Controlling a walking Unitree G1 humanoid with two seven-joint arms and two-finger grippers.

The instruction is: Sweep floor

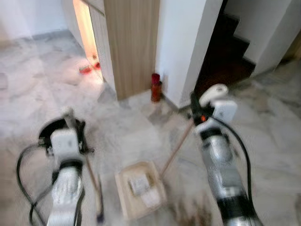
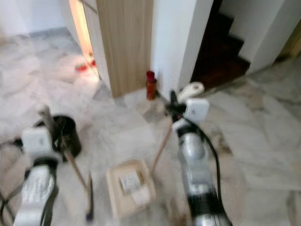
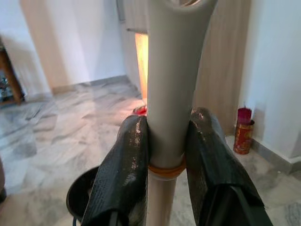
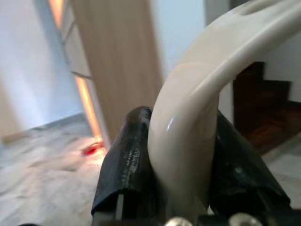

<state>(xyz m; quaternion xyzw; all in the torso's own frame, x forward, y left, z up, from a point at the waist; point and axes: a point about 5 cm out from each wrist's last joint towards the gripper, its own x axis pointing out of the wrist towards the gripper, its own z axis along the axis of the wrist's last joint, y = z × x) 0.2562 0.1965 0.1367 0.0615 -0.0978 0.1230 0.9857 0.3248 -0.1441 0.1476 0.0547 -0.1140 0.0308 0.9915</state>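
On marble floor point(image 1: 263, 136): dustpan point(image 1: 140, 188) handle slants toward right claw point(image 4: 181, 155).

No writing can be read anywhere; the red canister point(image 1: 155, 87) by the wall and the papers in the dustpan point(image 1: 141, 188) are too blurred.

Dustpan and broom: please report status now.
Left tool shut on broom handle. Right tool shut on dustpan handle. Dustpan on floor. Red can ahead.
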